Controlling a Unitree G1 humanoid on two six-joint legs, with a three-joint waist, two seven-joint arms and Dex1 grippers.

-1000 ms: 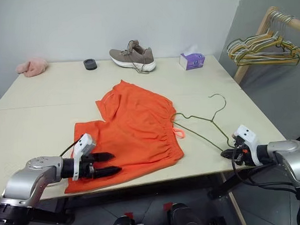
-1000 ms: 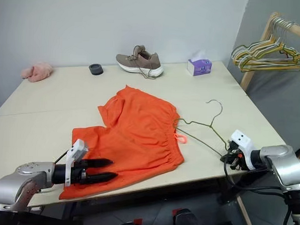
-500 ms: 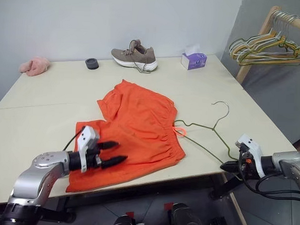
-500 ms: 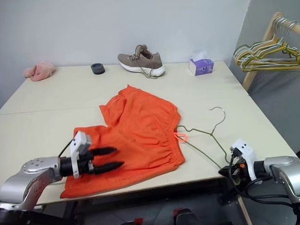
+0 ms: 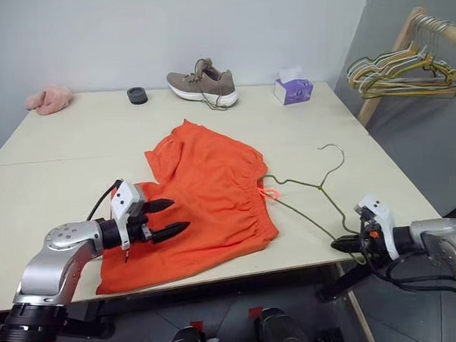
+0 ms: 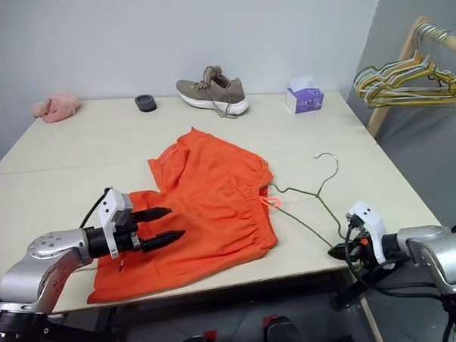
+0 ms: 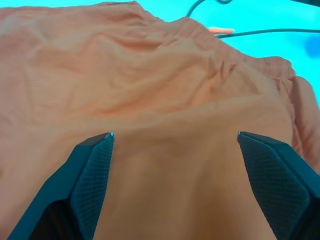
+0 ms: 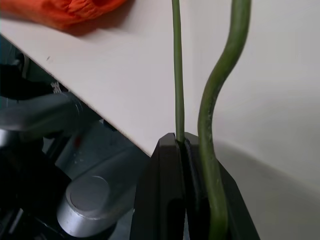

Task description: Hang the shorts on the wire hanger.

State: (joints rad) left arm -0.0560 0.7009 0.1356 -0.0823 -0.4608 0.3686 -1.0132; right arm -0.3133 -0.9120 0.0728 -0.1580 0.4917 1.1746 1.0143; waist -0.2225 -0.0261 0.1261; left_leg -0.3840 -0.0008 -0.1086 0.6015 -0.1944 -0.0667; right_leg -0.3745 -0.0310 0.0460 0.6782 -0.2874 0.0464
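The shorts (image 5: 204,196) lie flat mid-counter (image 5: 62,149), no readable writing anywhere. The left tool (image 5: 168,217) hovers over their near leg, fingers spread wide. The right tool (image 5: 344,243) pinches the wire hanger (image 5: 318,191) at the counter's near edge

Two head views, side by side, looking forward and down over the beige rectangular table (image 5: 78,145), sharing the whole tabletop. Left wrist view: close above the bright orange fabric shorts (image 7: 165,100), along wide-spread black fingers (image 7: 90,165). Right wrist view: very close along the thin olive-green wire hanger (image 8: 176,75) at the near right table edge.
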